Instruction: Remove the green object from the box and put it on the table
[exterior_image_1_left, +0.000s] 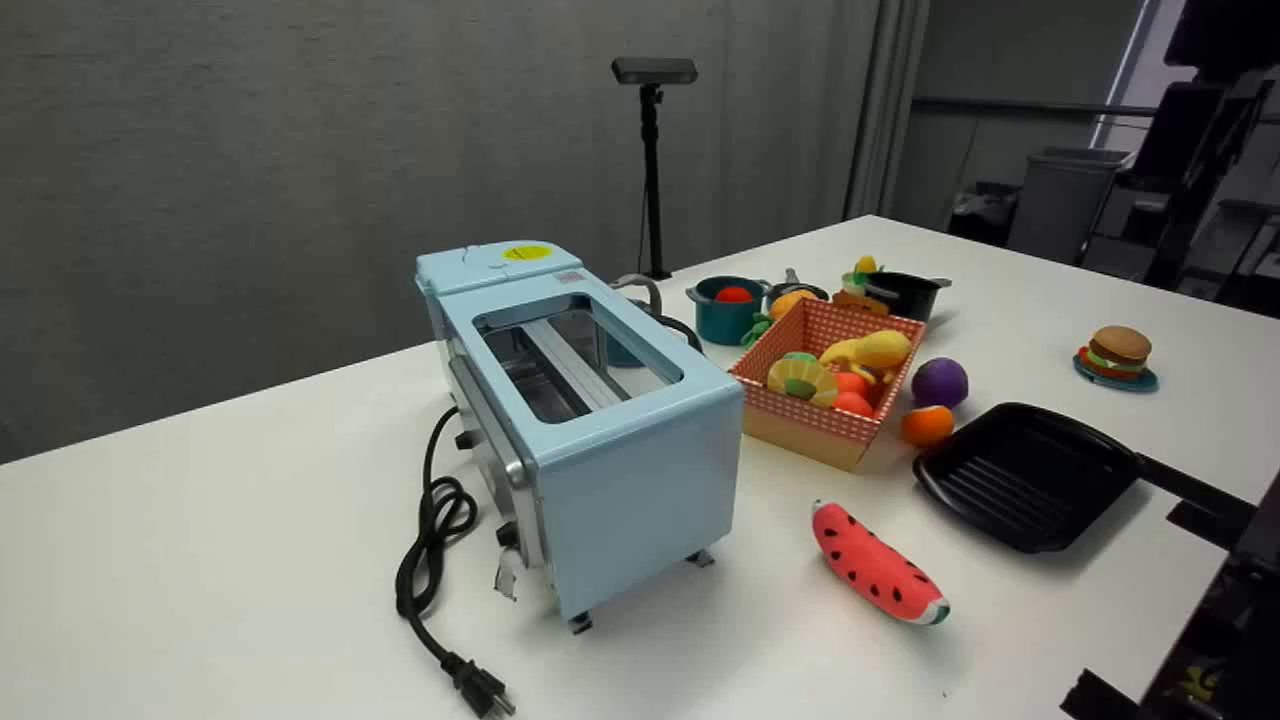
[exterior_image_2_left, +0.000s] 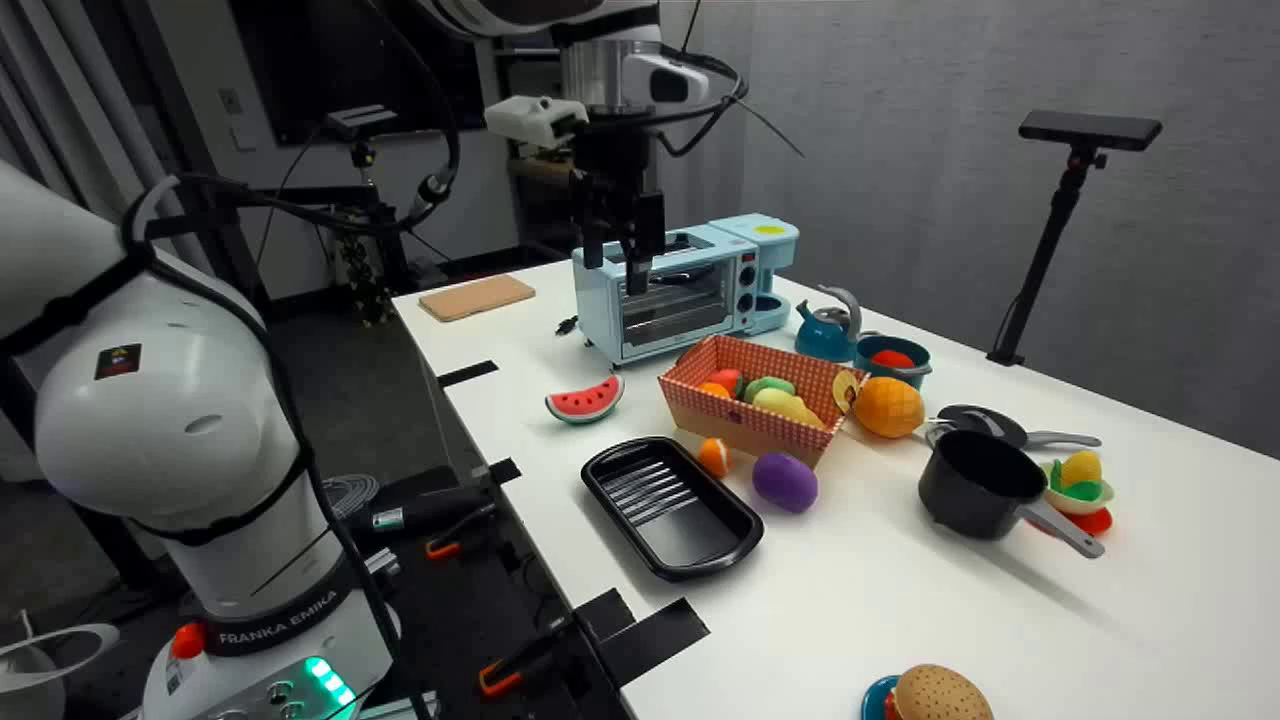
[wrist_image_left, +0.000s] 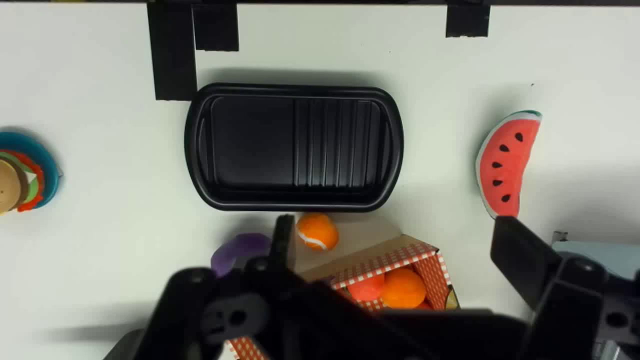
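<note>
The green object (exterior_image_2_left: 768, 386) is a small rounded green toy fruit lying in the box (exterior_image_2_left: 735, 425) among other toy fruit. It shows partly behind a yellow-green slice in an exterior view (exterior_image_1_left: 799, 356). The box is tan outside with red-checked lining; it also shows in an exterior view (exterior_image_1_left: 800, 438) and the wrist view (wrist_image_left: 385, 255). The green object is hidden in the wrist view. My gripper (exterior_image_2_left: 615, 268) is open and empty, pointing down, well above the table (exterior_image_2_left: 850, 610). In the wrist view its fingers (wrist_image_left: 395, 222) stand wide apart. It is out of view in an exterior view.
A black grill pan (wrist_image_left: 295, 145), an orange ball (wrist_image_left: 317, 231) and a purple toy (exterior_image_2_left: 785, 482) lie close to the box. A watermelon slice (exterior_image_2_left: 586, 400) and a blue toaster (exterior_image_1_left: 630, 500) stand near. Pots (exterior_image_2_left: 980, 485), a kettle (exterior_image_2_left: 825, 335) and a burger (exterior_image_1_left: 1118, 352) are also there.
</note>
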